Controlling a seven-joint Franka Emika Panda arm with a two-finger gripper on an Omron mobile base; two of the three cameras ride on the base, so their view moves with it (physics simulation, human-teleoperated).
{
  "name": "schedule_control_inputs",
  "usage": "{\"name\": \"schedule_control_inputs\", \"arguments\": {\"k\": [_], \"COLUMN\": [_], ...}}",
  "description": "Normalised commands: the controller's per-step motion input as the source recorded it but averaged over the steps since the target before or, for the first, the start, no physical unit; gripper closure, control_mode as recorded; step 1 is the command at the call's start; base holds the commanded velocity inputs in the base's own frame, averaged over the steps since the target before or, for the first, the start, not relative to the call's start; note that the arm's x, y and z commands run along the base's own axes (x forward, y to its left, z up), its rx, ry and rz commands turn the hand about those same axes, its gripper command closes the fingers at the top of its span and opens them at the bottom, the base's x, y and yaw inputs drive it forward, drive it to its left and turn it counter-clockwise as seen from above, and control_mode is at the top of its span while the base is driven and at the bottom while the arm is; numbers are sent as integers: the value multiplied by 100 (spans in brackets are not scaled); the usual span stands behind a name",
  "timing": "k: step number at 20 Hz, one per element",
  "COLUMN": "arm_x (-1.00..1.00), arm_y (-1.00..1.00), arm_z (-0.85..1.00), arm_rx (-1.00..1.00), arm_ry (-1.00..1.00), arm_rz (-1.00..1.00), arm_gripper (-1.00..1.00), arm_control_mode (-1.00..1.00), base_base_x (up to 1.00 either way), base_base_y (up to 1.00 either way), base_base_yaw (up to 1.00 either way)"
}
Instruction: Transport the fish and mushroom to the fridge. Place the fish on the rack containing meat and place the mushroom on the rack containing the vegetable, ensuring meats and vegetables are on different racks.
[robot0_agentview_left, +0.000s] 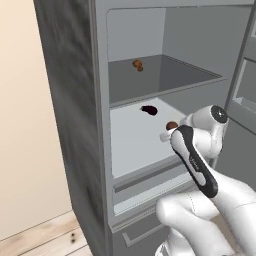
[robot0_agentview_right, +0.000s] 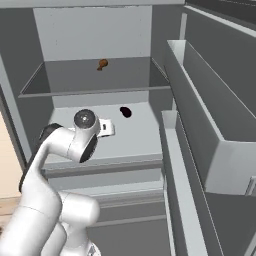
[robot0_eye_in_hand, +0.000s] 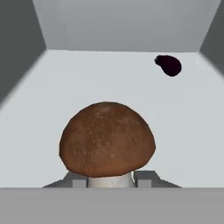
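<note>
Pinching the mushroom (robot0_eye_in_hand: 107, 140) by its stem, the hand (robot0_agentview_left: 168, 131) hangs over the white rack containing the vegetable (robot0_agentview_left: 131, 145), near its front edge; the vegetable (robot0_eye_in_hand: 168, 65) lies ahead toward the back right corner.

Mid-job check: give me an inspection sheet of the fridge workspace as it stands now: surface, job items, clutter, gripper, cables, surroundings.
Surface: bright white rack below, darker grey rack above, inside the open fridge.
Job's things: mushroom, brown cap up, pale stem between the fingers, over the white rack's front part. Dark purple vegetable lies further back on the same rack, apart from the mushroom. Orange-brown meat sits on the grey rack. Fish: nothing seen.
Clutter: nothing seen.
Gripper: gripper shut on the mushroom's stem, reaching in over the white rack.
Cables: nothing seen.
Surroundings: fridge door shelves to the right; beige wall and wood floor to the left.
</note>
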Motion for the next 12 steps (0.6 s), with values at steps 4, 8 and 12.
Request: {"name": "schedule_control_inputs", "arguments": {"k": [4, 8, 12], "arm_x": [71, 54, 38], "arm_y": [0, 0, -3], "arm_z": [-51, -29, -30], "arm_rx": [-3, -1, 0], "arm_ry": [18, 0, 0], "arm_rz": [2, 0, 0], "arm_gripper": [100, 100, 100], "arm_control_mode": [-100, -100, -100], "base_base_x": [0, 0, 0], "base_base_y": [0, 0, 0], "base_base_yaw": [0, 0, 0]}}
